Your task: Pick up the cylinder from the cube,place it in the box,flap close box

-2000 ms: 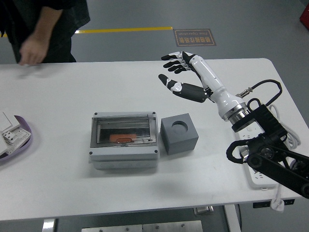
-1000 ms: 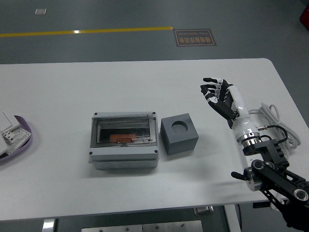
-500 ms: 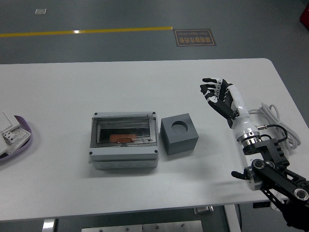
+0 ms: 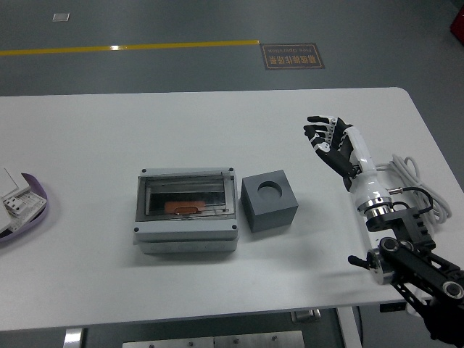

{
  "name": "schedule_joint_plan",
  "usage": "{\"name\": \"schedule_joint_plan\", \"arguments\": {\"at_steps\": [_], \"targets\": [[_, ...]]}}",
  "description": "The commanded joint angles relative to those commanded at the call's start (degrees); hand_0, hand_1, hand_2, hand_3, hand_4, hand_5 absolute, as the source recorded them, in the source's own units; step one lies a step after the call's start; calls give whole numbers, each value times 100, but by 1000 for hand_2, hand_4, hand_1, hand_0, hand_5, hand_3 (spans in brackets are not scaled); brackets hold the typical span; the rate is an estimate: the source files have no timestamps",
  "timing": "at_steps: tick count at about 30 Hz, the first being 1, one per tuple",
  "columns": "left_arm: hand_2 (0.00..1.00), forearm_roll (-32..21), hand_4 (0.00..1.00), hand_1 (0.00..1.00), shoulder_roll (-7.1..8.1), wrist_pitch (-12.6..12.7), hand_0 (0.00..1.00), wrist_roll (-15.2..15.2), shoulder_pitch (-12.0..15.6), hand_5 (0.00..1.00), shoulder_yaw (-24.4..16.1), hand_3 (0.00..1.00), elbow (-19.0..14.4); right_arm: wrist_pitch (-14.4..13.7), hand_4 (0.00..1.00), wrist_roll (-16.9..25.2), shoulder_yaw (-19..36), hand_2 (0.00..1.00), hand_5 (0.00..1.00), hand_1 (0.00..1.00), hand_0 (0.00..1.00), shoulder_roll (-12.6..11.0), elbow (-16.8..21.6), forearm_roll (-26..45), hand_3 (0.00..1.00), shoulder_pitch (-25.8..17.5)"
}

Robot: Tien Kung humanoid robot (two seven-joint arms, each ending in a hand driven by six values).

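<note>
- Hovering over the right side of the white table (image 4: 217, 109), the robot's right hand (image 4: 330, 141) is raised with its fingers (image 4: 319, 130) loosely spread, holding nothing.
- Its white forearm runs back toward the lower right corner, where the black arm joints sit past the table's near edge.
- A grey cube (image 4: 269, 201) stands near the middle of the table, well left of the hand; the round socket in its top face is bare.
- Just left of the cube, almost touching it, sits a light grey box (image 4: 186, 210) with a clear flap lid (image 4: 187, 194) lying shut over it.
- Through the lid an orange object (image 4: 185, 208) shows inside the box; whether it is the cylinder cannot be told from this view.
- A white cable (image 4: 413, 177) loops on the table's right edge, beside the forearm.
- At the far left edge, a purple-rimmed tray (image 4: 32, 210) holds small white parts (image 4: 11, 199), well apart from the box.
- Beyond the table, a yellow line (image 4: 130, 48) and a floor sign (image 4: 292, 55) mark the grey floor.
</note>
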Motion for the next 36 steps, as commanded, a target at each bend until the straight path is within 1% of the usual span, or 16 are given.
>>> {"name": "schedule_joint_plan", "arguments": {"at_steps": [5, 18, 20, 21, 36], "targets": [[556, 18, 712, 549, 3, -2, 510, 11, 16, 162, -18, 596, -2, -1, 733, 194, -34, 609, 471, 635, 680, -1, 0, 344, 635, 10], [556, 68, 711, 549, 12, -10, 510, 34, 9, 162, -46, 596, -11, 57, 740, 424, -166, 599, 475, 627, 673, 23, -48, 849, 628, 46], [556, 75, 711, 549, 18, -9, 510, 36, 6, 162, -49, 596, -11, 62, 740, 439, -183, 599, 475, 627, 673, 20, -53, 889, 628, 55], [556, 79, 711, 549, 23, -9, 510, 36, 2, 162, -48, 596, -11, 63, 757, 445, -191, 597, 496, 627, 673, 15, -55, 907, 628, 61], [556, 156, 711, 549, 73, -16, 510, 51, -24, 162, -75, 596, -15, 53, 758, 475, -212, 594, 499, 624, 673, -6, -74, 962, 627, 74]]}}
